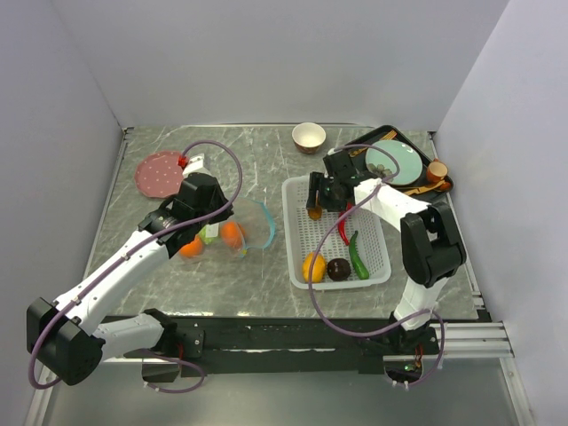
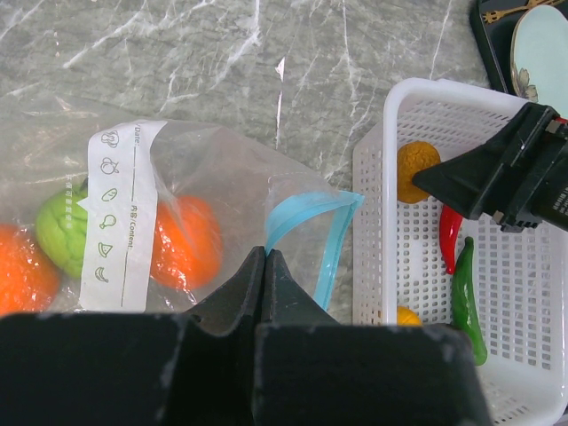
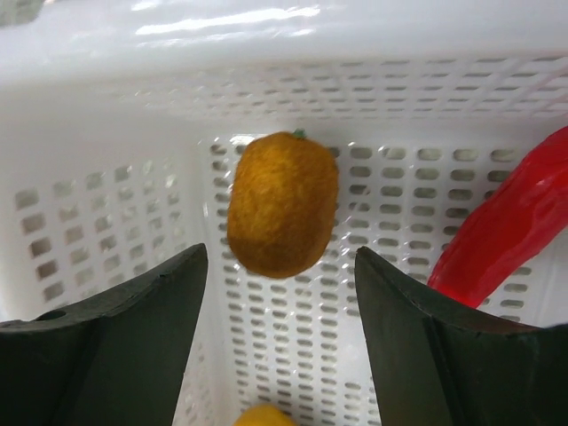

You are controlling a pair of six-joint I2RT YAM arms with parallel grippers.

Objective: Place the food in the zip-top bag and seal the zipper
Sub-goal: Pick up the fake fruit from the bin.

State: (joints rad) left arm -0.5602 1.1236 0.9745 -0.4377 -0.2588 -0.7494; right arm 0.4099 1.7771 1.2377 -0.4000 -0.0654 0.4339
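Note:
The clear zip-top bag (image 1: pixel 232 235) lies left of centre, its teal zipper (image 2: pixel 311 232) gaping open. Two oranges (image 2: pixel 184 241) and a green apple (image 2: pixel 64 232) sit inside it. My left gripper (image 2: pixel 266 255) is shut on the bag's mouth edge by the zipper. In the white basket (image 1: pixel 377 232) lie a brown kiwi (image 3: pixel 282 204), a red chili (image 3: pixel 506 232), a green pepper (image 1: pixel 358 256), a yellow fruit (image 1: pixel 313 267) and a dark round fruit (image 1: pixel 338 269). My right gripper (image 3: pixel 280 275) hangs open just above the kiwi, a finger on each side and neither touching it.
A pink plate (image 1: pixel 160 174) lies at the back left and a small bowl (image 1: pixel 309 137) at the back centre. A dark tray (image 1: pixel 404 138) at the back right holds a teal plate (image 1: pixel 396 162), wooden spoons and a small brown cup (image 1: pixel 437 169). Walls enclose the table on three sides.

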